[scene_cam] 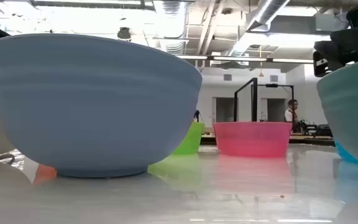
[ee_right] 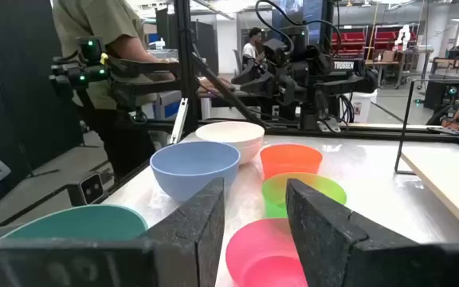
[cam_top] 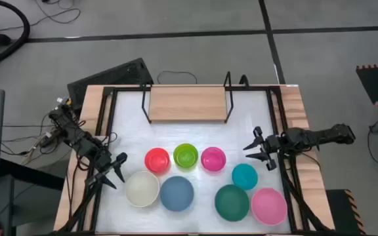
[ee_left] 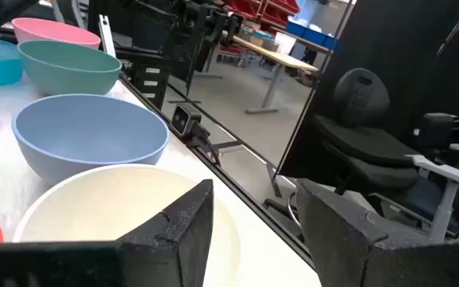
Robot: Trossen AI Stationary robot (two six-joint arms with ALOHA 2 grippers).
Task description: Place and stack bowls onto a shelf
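Meanwhile, eight plastic bowls sit untouched on the white table (cam_top: 126, 131): red-orange bowl (cam_top: 157, 159), lime green bowl (cam_top: 186, 156), magenta bowl (cam_top: 213, 158) and teal bowl (cam_top: 244, 176) in one row, cream-white bowl (cam_top: 142, 188), blue bowl (cam_top: 176, 193), dark green bowl (cam_top: 231, 202) and pink bowl (cam_top: 268, 205) nearer the front, while the wooden shelf (cam_top: 187, 103) stands bare at the back. Both claws are parted and grasp nothing, the left gripper (cam_top: 115, 172) just beside the cream-white bowl, the right gripper (cam_top: 257, 152) near the teal one. Judging by look, the bowls are light, stiff and smooth, best pinched across a rim wall; no readable brand or label shows on them.
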